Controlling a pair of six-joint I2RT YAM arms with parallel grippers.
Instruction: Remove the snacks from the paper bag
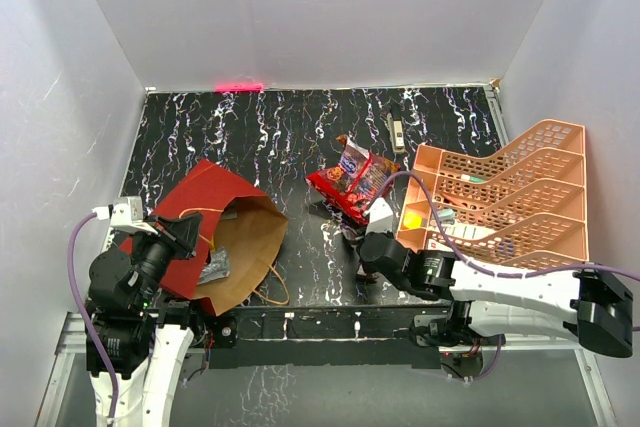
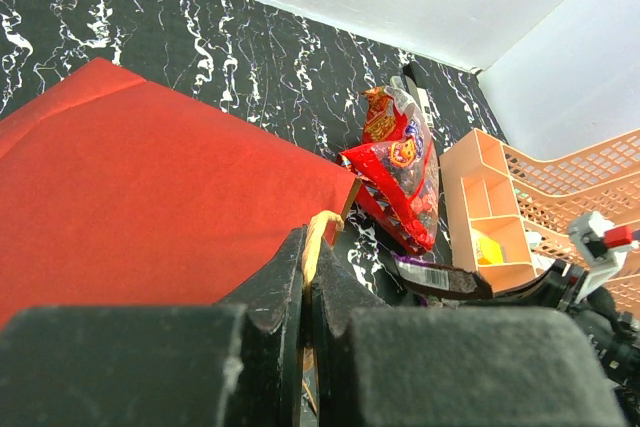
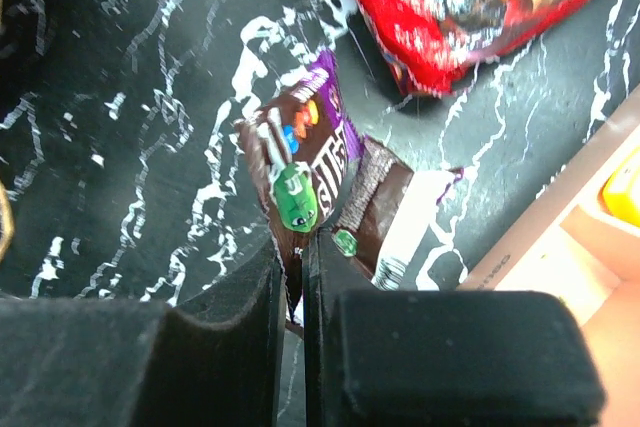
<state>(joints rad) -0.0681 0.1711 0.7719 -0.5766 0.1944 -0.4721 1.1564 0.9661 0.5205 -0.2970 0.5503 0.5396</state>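
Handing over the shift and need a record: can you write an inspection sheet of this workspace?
Surface: black tabletop, white-marbled.
Job's things: red paper bag on its side, mouth toward the arms, silvery packet in the mouth; red chip bag out on the table.
Clutter: peach tiered tray; pen-like tool.
Grippers: left pincer shut on the bag's cord handle; right pincer opening at a brown candy packet.
Cables: purple cables along both arms.
Surroundings: white walls; red light streak at the far edge.
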